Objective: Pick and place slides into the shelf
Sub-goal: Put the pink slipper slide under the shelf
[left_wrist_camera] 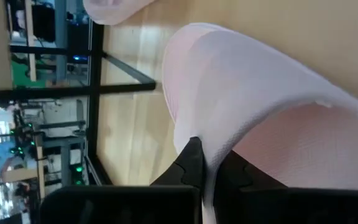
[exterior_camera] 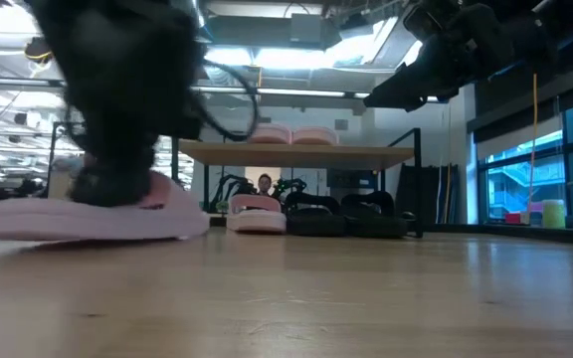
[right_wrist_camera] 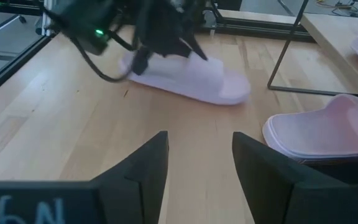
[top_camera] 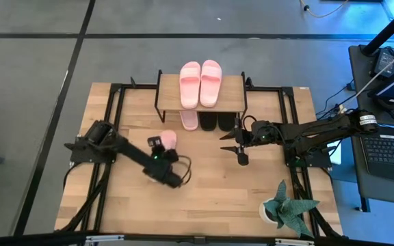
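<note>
A light pink slide point(top_camera: 167, 140) is held just above the table in front of the shelf, also seen in the low view point(exterior_camera: 97, 219) and the right wrist view point(right_wrist_camera: 191, 78). My left gripper point(top_camera: 160, 150) is down on it, shut on its strap. The shelf point(top_camera: 234, 92) stands at the far edge, with two pink slides point(top_camera: 200, 83) on its top board. Beneath it sit another pink slide point(top_camera: 189, 119) and two black slides point(top_camera: 216, 121). My right gripper point(top_camera: 232, 145) hangs open above the table, right of the held slide, touching nothing. My left gripper point(left_wrist_camera: 215, 171) pinches the wide strap point(left_wrist_camera: 211, 146) of the pink slide at its edge. One finger point(left_wrist_camera: 191, 163) is outside the strap and the other point(left_wrist_camera: 244, 177) under it. The fingers come from above, slanting down. The slide's sole point(exterior_camera: 97, 231) is a little off the table.
A potted plant point(top_camera: 286, 205) stands at the table's near right corner. A black metal frame point(top_camera: 115, 102) runs along the table's edges. A laptop point(top_camera: 388, 154) sits off the table to the right. Bare wood point(top_camera: 211, 191) lies between the arms and the near edge.
</note>
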You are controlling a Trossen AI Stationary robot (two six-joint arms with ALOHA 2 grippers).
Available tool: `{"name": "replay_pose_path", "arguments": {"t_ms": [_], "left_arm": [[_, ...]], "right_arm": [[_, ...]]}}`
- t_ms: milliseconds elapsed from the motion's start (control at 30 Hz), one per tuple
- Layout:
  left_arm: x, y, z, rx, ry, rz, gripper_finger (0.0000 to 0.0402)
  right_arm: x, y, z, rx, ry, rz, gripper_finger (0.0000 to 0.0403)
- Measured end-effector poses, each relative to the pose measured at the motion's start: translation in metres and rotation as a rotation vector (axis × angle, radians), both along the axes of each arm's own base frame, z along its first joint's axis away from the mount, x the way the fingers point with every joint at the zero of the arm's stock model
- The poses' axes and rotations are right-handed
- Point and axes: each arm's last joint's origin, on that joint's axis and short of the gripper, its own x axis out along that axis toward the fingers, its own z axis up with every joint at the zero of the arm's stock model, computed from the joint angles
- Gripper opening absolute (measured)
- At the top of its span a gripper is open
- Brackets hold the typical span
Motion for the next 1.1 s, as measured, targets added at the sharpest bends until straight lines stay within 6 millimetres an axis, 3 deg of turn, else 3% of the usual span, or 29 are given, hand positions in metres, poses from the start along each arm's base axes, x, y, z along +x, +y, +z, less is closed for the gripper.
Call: {"name": "replay_pose_path", "arguments": {"t_ms": [367,733,1100], "left_arm": [[0.025,0.063,-0.004,-0.023,-0.045,0.132,0.0002],[0.042,0.095,-0.007,-0.063,-0.208,0.230,0.0002],[0.048,0.119,-0.007,-0.029,-0.236,0.243,0.0002]], "right_arm": [[0.000,0.000,0.000,0.001,0.000,-0.002,0.0180],[0.000,0.000,0.000,0.004,0.000,-0.006,0.0180],[0.000,0.000,0.000,0.006,0.000,-0.007,0.0180]]}}
